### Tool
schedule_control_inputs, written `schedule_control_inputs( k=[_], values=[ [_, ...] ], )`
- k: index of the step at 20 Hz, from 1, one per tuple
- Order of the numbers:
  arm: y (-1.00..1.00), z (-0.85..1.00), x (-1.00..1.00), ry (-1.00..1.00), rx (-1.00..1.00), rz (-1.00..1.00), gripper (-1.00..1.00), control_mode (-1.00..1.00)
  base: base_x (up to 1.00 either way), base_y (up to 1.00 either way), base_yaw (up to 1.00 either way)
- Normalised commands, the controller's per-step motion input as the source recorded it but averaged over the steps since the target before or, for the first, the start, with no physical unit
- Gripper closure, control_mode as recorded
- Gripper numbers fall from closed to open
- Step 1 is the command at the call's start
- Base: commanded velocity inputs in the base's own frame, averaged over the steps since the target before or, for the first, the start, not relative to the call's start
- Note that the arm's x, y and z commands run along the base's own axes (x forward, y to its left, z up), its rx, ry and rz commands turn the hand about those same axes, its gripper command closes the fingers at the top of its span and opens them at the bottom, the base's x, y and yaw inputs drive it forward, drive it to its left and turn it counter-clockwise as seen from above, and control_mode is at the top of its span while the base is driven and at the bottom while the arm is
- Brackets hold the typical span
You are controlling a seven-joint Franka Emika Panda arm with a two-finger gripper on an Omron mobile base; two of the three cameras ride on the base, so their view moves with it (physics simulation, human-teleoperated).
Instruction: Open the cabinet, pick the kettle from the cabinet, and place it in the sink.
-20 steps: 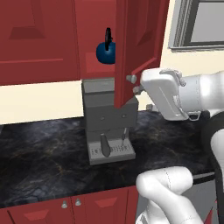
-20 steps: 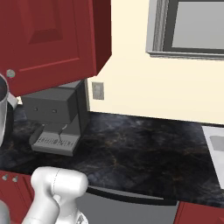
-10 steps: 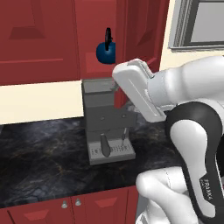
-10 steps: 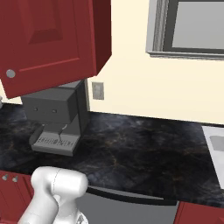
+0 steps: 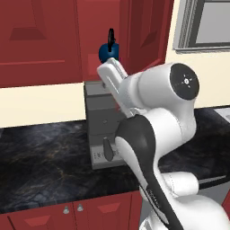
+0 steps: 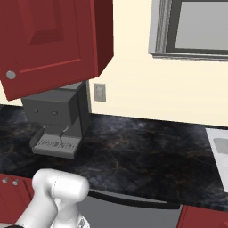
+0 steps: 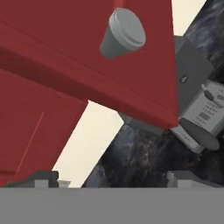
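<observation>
Reaching for the kettle (image 5: 109,52) means going up and back: it sits inside the open cabinet (image 5: 143,31), above the coffee machine (image 5: 105,128), just past your end effector, whose finger spread you cannot tell from these views.

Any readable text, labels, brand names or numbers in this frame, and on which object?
No readable text on anything.
The coffee machine has small front markings, too small to read.
The cabinet, the kettle and the wall outlet carry no lettering.
</observation>
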Motion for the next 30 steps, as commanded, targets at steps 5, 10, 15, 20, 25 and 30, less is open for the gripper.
schedule_control_inputs(
  k=[5, 10, 15, 20, 25, 30],
  values=[
    [0.24, -0.05, 0.21, 0.00, 0.17, -0.55, -1.00, -1.00, 0.00, 0.00, 0.00],
    [0.20, 0.00, 0.18, 0.00, 0.24, -0.48, -1.00, -1.00, 0.00, 0.00, 0.00],
    [0.10, 0.00, 0.21, -0.03, 0.12, -0.43, -1.00, -1.00, 0.00, 0.00, 0.00],
    [0.09, 0.00, 0.21, -0.15, 0.01, -0.40, -1.00, -1.00, 0.00, 0.00, 0.00],
    [0.00, 0.00, 0.24, -0.08, -0.01, -0.43, -1.00, -1.00, 0.00, 0.00, 0.00],
    [0.06, -0.07, 0.26, -0.03, 0.00, -0.38, -1.00, -1.00, 0.00, 0.00, 0.00]
  ],
)
